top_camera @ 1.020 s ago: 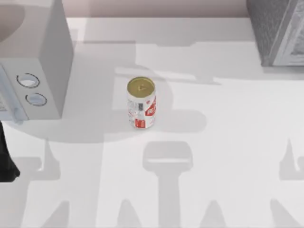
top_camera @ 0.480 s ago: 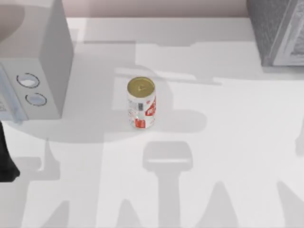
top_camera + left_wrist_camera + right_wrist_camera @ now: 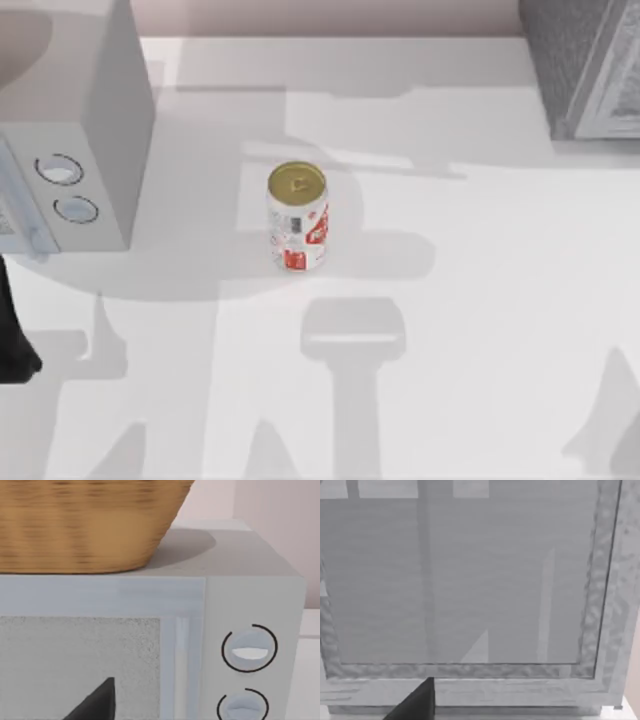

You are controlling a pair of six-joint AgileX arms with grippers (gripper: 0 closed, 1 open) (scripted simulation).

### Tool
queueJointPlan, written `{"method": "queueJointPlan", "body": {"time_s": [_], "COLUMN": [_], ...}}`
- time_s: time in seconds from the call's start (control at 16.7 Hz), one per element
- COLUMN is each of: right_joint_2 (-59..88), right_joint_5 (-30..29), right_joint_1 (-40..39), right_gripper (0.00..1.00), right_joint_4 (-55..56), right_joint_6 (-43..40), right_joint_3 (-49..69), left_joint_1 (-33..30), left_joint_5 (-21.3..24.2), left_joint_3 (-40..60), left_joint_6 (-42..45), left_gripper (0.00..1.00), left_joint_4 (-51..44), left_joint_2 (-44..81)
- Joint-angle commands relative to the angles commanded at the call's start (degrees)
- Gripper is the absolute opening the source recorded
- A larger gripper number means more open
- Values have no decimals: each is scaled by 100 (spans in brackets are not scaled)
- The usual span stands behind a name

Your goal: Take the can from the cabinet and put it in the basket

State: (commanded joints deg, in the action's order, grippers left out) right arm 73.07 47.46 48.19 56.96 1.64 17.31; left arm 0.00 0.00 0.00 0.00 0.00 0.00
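Note:
The can (image 3: 297, 215) stands upright on the white table, left of the middle, with its gold top and red label patches showing. It is out in the open, well apart from the dark-grey speckled cabinet (image 3: 580, 65) at the far right corner. The right wrist view looks close-on at the cabinet's pale framed front panel (image 3: 460, 580), with a dark tip of my right gripper (image 3: 415, 704) at the picture's edge. The woven basket (image 3: 85, 525) sits on top of the white box. A dark tip of my left gripper (image 3: 95, 704) points at that box's front.
The white box with two round dials (image 3: 70, 130) fills the far left of the table. A dark part of my left arm (image 3: 12, 340) shows at the left edge. Arm shadows lie across the near half of the table (image 3: 480, 250).
The arm shadows at the table's near right have shifted between frames. The can, the cabinet and the left arm have not moved.

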Motion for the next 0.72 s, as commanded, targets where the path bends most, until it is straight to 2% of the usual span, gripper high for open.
{"method": "queueJointPlan", "body": {"time_s": [0.3,0.72], "right_joint_2": [1388,1556], "right_joint_5": [922,1034], "right_joint_1": [932,1036], "right_gripper": [100,100], "right_joint_4": [1103,1231], "right_joint_6": [32,34], "right_joint_3": [329,357], "left_joint_1": [0,0], "left_joint_5": [0,0], "left_joint_3": [0,0], "left_joint_6": [0,0], "left_gripper": [100,100], "left_joint_4": [0,0], "left_joint_2": [0,0]}}
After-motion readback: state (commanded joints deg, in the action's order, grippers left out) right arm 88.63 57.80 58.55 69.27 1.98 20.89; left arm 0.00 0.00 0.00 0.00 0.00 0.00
